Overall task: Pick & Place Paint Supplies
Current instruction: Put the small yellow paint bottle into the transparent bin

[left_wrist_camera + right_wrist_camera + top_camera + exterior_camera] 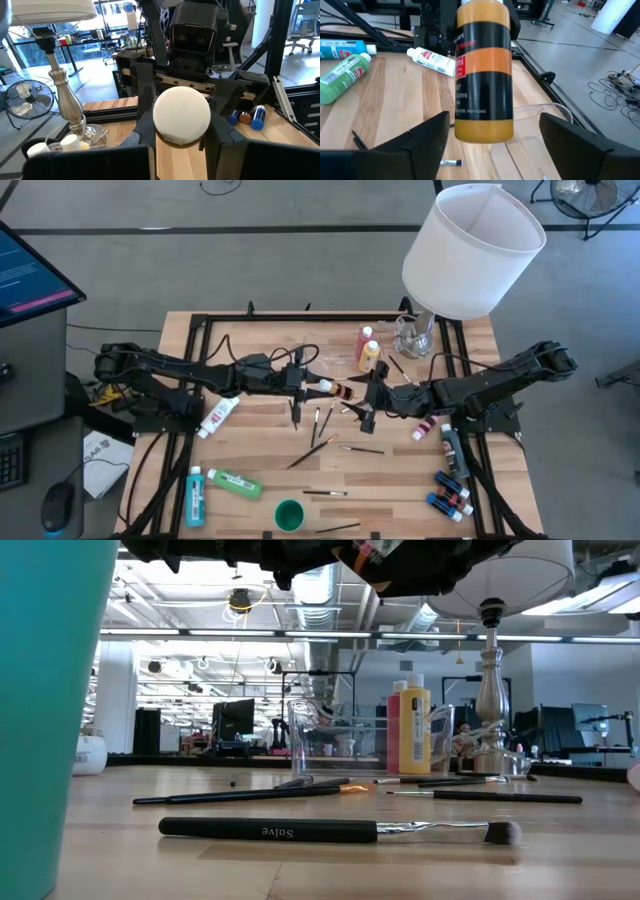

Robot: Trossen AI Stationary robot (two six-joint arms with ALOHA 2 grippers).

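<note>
Beside lamp (470,250), clear tray (412,338), contents unclear

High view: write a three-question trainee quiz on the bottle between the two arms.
1. True or false: the right gripper is clamped on the ochre paint bottle.
2. What grips that bottle's capped end? A) left gripper B) right gripper C) nothing
3. Fill in: beside the blue bottle at the table's front left lies a ___ bottle.

Key: 1 false, its fingers stand open on either side; 2 A; 3 green.
</note>
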